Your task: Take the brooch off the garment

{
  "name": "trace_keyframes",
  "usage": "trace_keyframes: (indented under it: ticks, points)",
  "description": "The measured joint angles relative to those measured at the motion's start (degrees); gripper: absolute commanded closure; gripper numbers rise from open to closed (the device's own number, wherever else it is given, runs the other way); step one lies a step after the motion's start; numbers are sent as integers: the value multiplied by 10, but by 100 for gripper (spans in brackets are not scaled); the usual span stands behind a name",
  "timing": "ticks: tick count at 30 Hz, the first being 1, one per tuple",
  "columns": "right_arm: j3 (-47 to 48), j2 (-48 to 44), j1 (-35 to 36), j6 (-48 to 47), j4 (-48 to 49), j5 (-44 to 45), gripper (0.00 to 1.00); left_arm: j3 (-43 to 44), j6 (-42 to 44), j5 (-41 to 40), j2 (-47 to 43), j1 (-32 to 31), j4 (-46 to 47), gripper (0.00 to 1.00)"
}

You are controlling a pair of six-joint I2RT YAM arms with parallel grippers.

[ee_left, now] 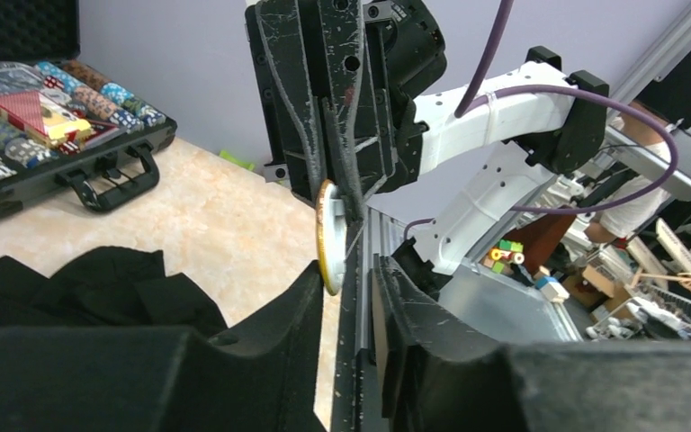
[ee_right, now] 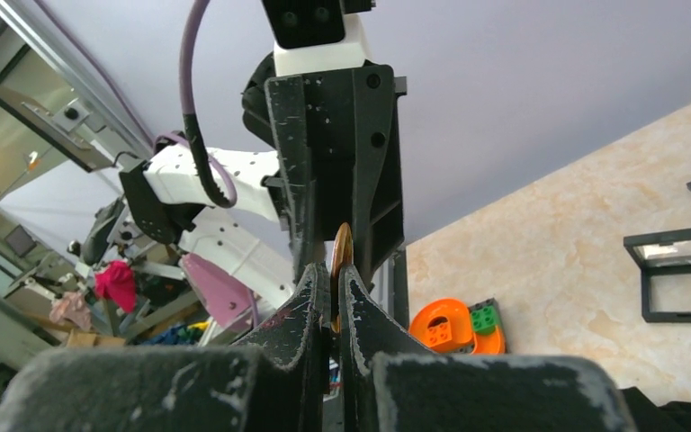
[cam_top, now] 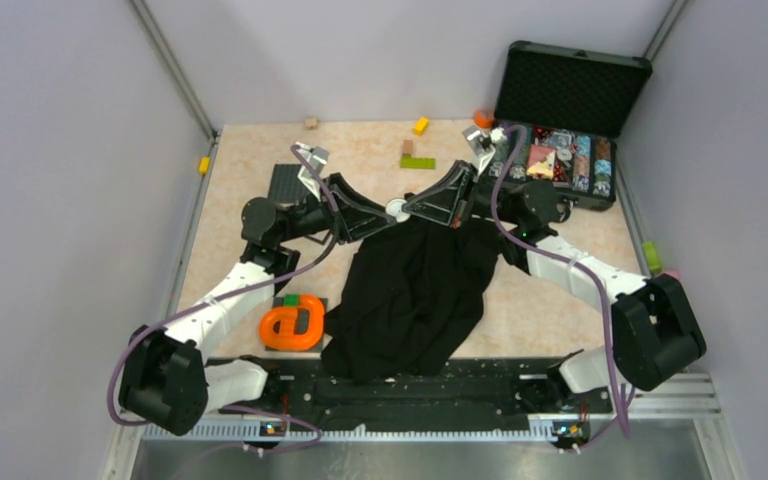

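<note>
Brooch (cam_top: pixel 397 209) held in the air high above garment (cam_top: pixel 412 290), pinched edge-on by R gripper (ee_right: pixel 335 277), jaws together on it. L gripper (ee_left: pixel 346 274) fingers apart, straddling disc's lower rim. Proc.: close L flat on disc faces, then open R to hand it over, no twist. Attached or free: free.

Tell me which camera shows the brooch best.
Left wrist: the brooch looks largest there, its rim and slanted face clear, pinched in the right gripper. Top external shows the brooch as a tiny whitish dot; right wrist shows only its thin edge between the fingers.
</note>
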Motion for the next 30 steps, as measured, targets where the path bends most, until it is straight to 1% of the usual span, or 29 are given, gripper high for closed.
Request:
trace_keyframes:
  ticks: [2,6,9,10,11,13,14,15,17,21,25,27,30]
  points:
    - [0,0,0,6,5,-2,100,0,-3,2,4,0,7,82]
    - [0,0,0,13,12,-5,100,1,-12,7,17,0,15,87]
    - [0,2,-1,15,14,-5,100,3,-20,11,20,0,19,88]
    - [0,2,-1,15,14,-5,100,4,-22,13,22,0,21,88]
    - [0,2,-1,15,14,-5,100,5,-25,13,23,0,22,85]
    - [0,2,-1,14,13,-6,100,5,-29,14,25,0,25,70]
    - [0,2,-1,13,13,-7,100,5,-31,14,25,0,26,66]
    - [0,2,-1,12,13,-10,100,5,-30,13,25,1,27,65]
    - [0,2,0,9,11,-17,100,5,-34,11,25,3,28,66]
    - [0,2,0,4,0,-26,100,5,-37,9,24,16,29,73]
    - [6,3,0,0,-13,-32,100,5,-40,9,17,30,29,75]
    - [7,3,0,0,-13,-34,100,5,-44,9,14,32,30,75]
    - [7,3,0,0,-16,-36,100,5,-47,9,13,33,30,69]
